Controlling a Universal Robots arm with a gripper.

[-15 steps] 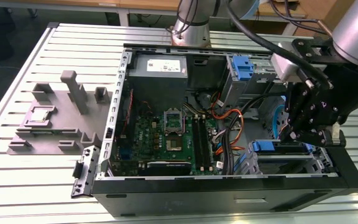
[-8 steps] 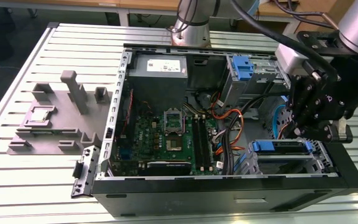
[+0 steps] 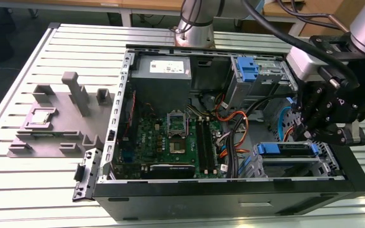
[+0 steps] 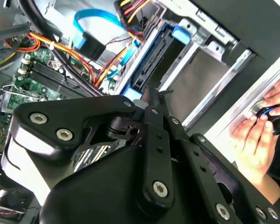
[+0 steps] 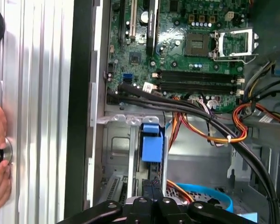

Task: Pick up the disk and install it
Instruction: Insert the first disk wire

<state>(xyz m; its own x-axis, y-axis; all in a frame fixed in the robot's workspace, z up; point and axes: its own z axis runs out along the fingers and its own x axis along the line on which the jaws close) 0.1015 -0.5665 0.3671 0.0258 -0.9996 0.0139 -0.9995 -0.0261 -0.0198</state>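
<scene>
Disk [image 3: 286, 149] (blue-framed) in cage [image 3: 322, 153], long axis sideways

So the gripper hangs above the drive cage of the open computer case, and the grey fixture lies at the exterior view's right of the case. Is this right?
Not quite: the grey fixture lies at the exterior view's left of the computer case, not its right, as the exterior view shows. The gripper does hang above the drive cage.

The desk [image 3: 36, 190] is ribbed, matt aluminium. The computer case [image 3: 233, 202] is matt black metal, with a bare steel drive cage [image 3: 296, 167] and a glossy green motherboard [image 3: 169, 137]. The disk [image 3: 288, 149] wears smooth blue plastic. The hand [image 3: 330, 135] is matt black, its screws shiny.
</scene>
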